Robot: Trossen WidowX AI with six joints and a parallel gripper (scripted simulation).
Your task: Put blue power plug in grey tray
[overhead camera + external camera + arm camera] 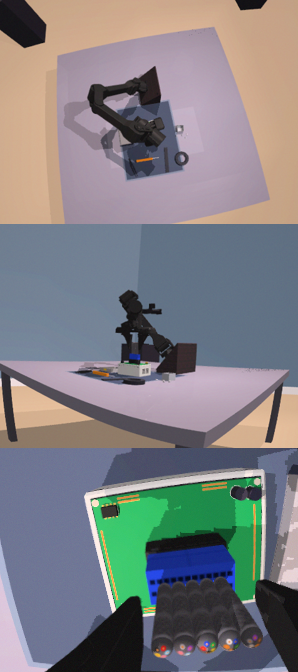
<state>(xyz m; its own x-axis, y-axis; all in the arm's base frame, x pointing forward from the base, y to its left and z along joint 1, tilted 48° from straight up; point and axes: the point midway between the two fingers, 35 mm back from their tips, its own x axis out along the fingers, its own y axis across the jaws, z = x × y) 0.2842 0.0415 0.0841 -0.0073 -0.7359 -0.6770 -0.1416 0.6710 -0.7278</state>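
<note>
Plug (134,356) (190,568) first: I judge I'm at the loosening step, its blue body at the black socket (134,361) (186,542), below my claw (135,338) (198,597). The claw stands a bit over half open, holding nothing, one finger either side of the plug's dark cables (134,348) (197,608), with gaps showing. Next, I think, I need to settle the grip, close and rock it sideways rather than haul straight up. My arm (109,116) (151,330) reaches out bent, wrist above the board (126,364) (132,523), fingers pointing down.
</note>
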